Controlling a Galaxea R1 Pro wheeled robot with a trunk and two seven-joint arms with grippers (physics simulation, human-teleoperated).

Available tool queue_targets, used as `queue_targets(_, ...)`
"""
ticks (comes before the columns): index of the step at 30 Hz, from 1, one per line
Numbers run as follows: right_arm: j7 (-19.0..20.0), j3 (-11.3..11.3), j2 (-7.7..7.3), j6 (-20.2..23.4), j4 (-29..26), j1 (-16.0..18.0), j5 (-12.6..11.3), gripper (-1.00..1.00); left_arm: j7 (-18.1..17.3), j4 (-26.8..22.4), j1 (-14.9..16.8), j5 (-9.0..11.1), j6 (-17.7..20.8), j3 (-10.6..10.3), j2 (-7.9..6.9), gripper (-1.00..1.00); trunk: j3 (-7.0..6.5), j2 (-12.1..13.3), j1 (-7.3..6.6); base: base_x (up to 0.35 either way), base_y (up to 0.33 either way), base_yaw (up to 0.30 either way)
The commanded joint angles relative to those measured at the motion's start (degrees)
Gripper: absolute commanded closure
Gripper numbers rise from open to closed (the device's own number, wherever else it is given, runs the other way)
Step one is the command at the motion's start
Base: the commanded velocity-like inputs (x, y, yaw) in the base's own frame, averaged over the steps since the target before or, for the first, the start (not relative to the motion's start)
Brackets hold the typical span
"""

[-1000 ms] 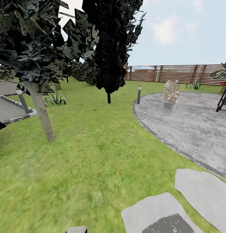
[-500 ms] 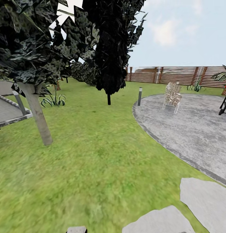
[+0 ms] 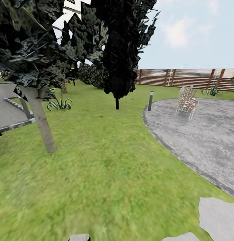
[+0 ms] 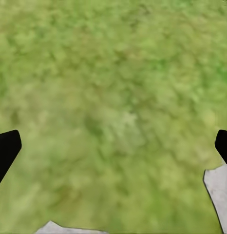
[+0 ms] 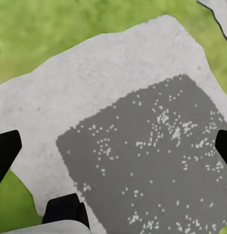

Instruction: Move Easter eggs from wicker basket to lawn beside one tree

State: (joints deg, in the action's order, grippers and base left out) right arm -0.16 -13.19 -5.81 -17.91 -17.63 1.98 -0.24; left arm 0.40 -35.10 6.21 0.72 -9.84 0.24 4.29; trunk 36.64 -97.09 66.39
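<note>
The Easter eggs and the wicker basket are out of view. The lawn (image 3: 107, 167) spreads ahead of me. A tree (image 3: 41, 125) with a pale, slightly leaning trunk stands on it at the left, under dark foliage. My left gripper (image 4: 114, 148) is open over bare grass, its black fingertips at the picture's two edges. Just as wide open, my right gripper (image 5: 114, 148) hangs over a grey stepping stone (image 5: 94, 97) that carries a dark square shadow, with nothing between its fingers.
A dark-leaved, thin-trunked tree (image 3: 117, 102) stands farther back at centre. At the right lies a grey paved patio (image 3: 204, 134) with a woven chair (image 3: 186, 101) and a short bollard (image 3: 150, 100). Stepping stones (image 3: 219, 217) sit at the lower right, a wooden fence (image 3: 184, 77) runs behind, and a paved path (image 3: 8, 113) lies far left.
The whole head view has shifted: the camera has moved. The stepping stones slid toward the lower right corner, and the patio, chair and bollard sit farther right.
</note>
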Motion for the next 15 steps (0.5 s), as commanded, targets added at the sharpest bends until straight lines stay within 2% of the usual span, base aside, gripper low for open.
queue_targets(1, -0.02, -0.08, 0.01, -0.20, 0.05, 0.04, -0.02, -1.00, 0.04, 0.03, 0.03, 0.07, -0.16, 0.02, 0.02, -1.00, 0.05, -0.02, 0.03, 0.327, 0.000, 0.001)
queue_targets(15, -0.02, -0.08, 0.01, -0.25, -0.08, 0.04, -0.02, -1.00, 0.04, 0.03, 0.03, 0.07, -0.17, 0.02, 0.02, -1.00, 0.05, -0.02, 0.03, 0.327, 0.000, 0.000)
